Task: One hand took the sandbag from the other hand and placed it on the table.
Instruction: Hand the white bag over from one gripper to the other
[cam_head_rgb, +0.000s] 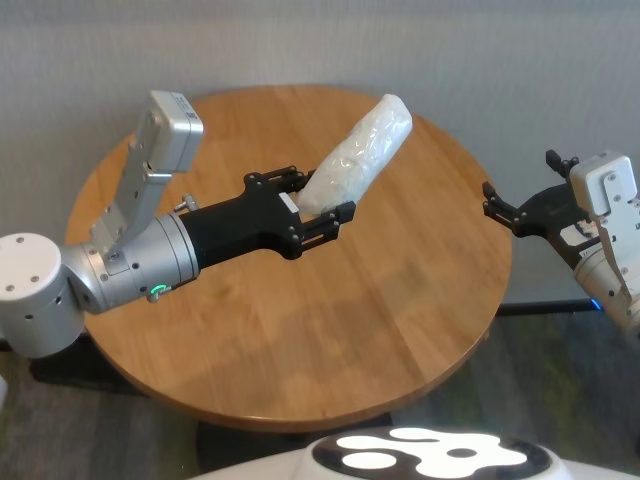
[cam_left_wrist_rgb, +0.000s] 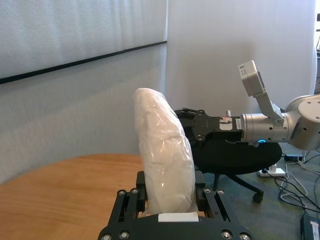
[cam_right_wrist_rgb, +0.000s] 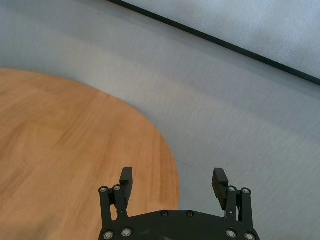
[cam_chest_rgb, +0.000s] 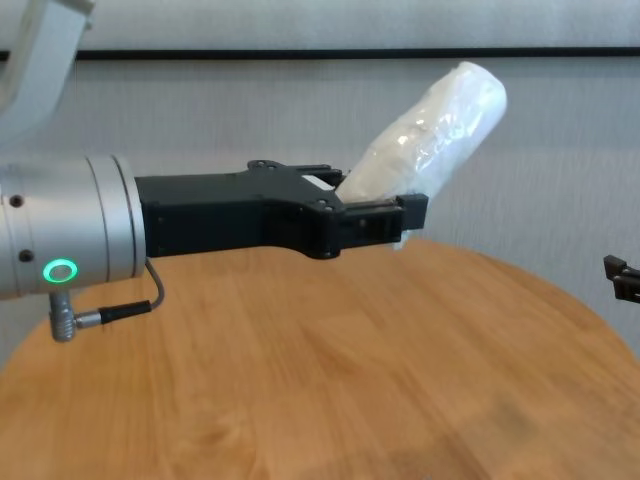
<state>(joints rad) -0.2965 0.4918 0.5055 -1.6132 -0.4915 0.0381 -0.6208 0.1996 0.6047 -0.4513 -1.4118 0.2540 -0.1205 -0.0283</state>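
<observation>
My left gripper (cam_head_rgb: 322, 196), the one with the green ring, is shut on the lower end of the white sandbag (cam_head_rgb: 360, 150) and holds it above the middle of the round wooden table (cam_head_rgb: 300, 330). The sandbag sticks out past the fingers, tilted up and toward the far right. It stands between the fingers in the left wrist view (cam_left_wrist_rgb: 162, 150) and shows in the chest view (cam_chest_rgb: 430, 125). My right gripper (cam_head_rgb: 520, 185), the one with the blue ring, is open and empty beside the table's right edge, apart from the sandbag. Its spread fingers show in the right wrist view (cam_right_wrist_rgb: 173, 175).
A black office chair (cam_left_wrist_rgb: 235, 160) stands beyond the table on the right arm's side, with cables (cam_left_wrist_rgb: 300, 200) on the floor. A grey wall runs behind the table. My white body (cam_head_rgb: 430, 455) is at the near edge.
</observation>
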